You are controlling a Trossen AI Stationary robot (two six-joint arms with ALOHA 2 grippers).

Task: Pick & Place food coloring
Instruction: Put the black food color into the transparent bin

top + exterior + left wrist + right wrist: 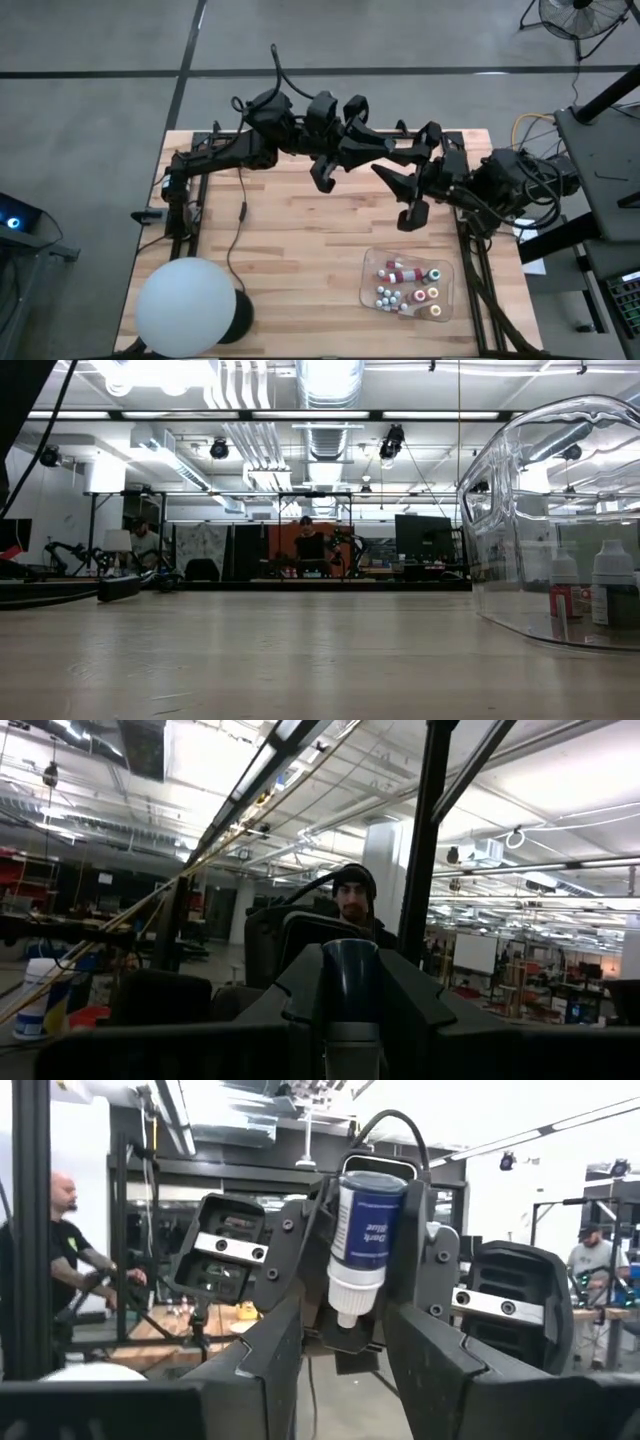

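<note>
One food coloring bottle (366, 1230), with a blue label and a white neck, hangs cap down high above the table's far middle. My left gripper (385, 152) is shut on it. My right gripper (347, 1355) faces it from the table's right side and is open. Its fingers stand on either side of the bottle's cap end (348, 1318), and a gap shows on both sides. Several more food coloring bottles (408, 285) lie in a clear shallow tray (370, 262) at the near right of the table. The low view shows that tray (530, 490) but neither gripper. My left gripper pinches the bottle's labelled body (340, 1220) between its two fingers, which come from the table's left side and slant a little upward. The bottle stands inverted, its blue base (350, 965) on top and its cap at the bottom. It is lifted clear of everything.
A big white ball (185, 305) sits on a dark base at the table's near left corner. A loose cable (240, 215) trails over the boards by the left arm. People stand in the room beyond the table (352, 895) (65, 1250).
</note>
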